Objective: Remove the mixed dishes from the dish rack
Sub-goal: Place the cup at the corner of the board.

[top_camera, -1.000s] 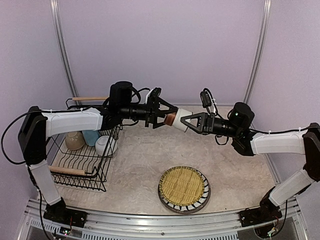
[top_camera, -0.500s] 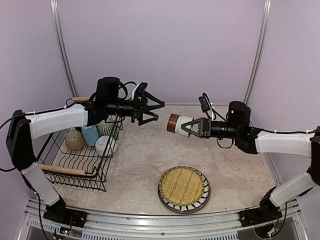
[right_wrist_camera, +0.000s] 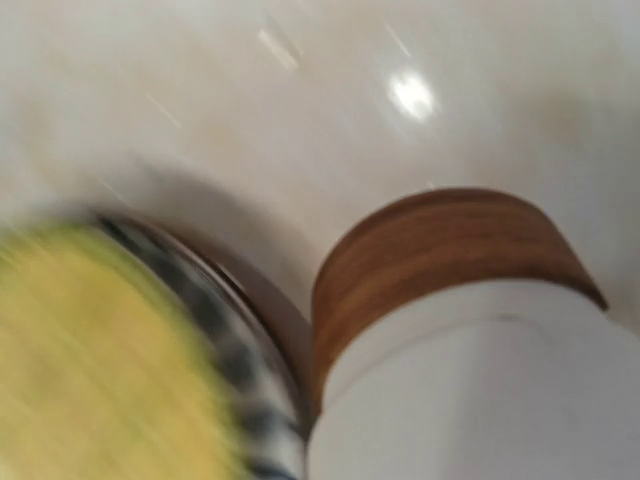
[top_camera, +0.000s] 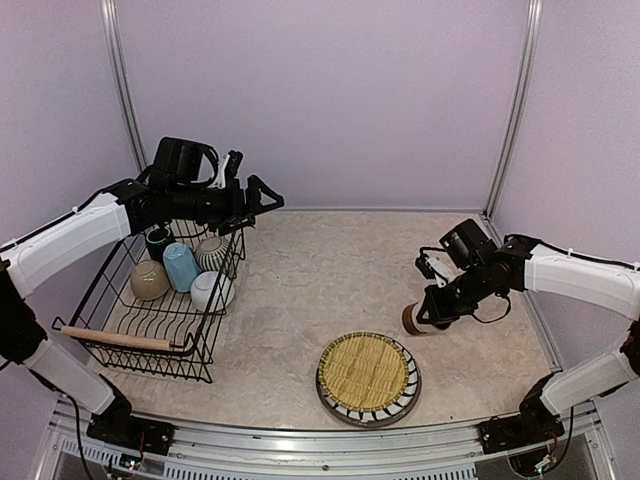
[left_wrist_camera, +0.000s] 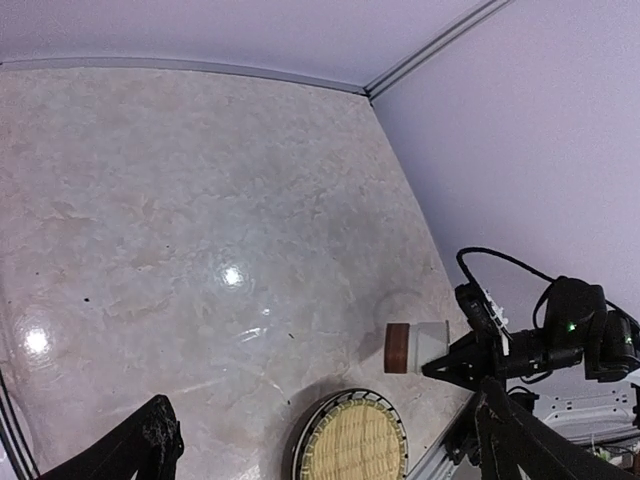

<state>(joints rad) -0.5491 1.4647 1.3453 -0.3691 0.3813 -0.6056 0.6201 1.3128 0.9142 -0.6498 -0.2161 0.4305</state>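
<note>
The dish rack (top_camera: 205, 350), a black wire basket with a wooden handle at its near side, stands at the left. It holds a beige bowl (top_camera: 150, 281), a light blue mug (top_camera: 181, 266), a white bowl (top_camera: 212, 291), a grey-striped pot (top_camera: 212, 252) and a black mug (top_camera: 158, 241). My left gripper (top_camera: 252, 198) is open and empty, in the air above the rack's far right corner. My right gripper (top_camera: 428, 312) is shut on the brown-white cup (top_camera: 414, 319), held low, brown end down, just right of the striped plate (top_camera: 335, 402) that carries the yellow woven mat (top_camera: 367, 373). The right wrist view shows the cup (right_wrist_camera: 450, 300) close up beside the blurred plate rim (right_wrist_camera: 225, 350).
The left wrist view looks down on the marbled table (left_wrist_camera: 200, 200), the cup (left_wrist_camera: 415, 347), the mat (left_wrist_camera: 352, 442) and the right arm (left_wrist_camera: 565, 335). Lilac walls enclose the back and sides. A metal rail (top_camera: 300, 445) runs along the near edge.
My left gripper let go of the cup and drew back left over the rack. My right gripper took the cup and carried it right and down beside the plate.
</note>
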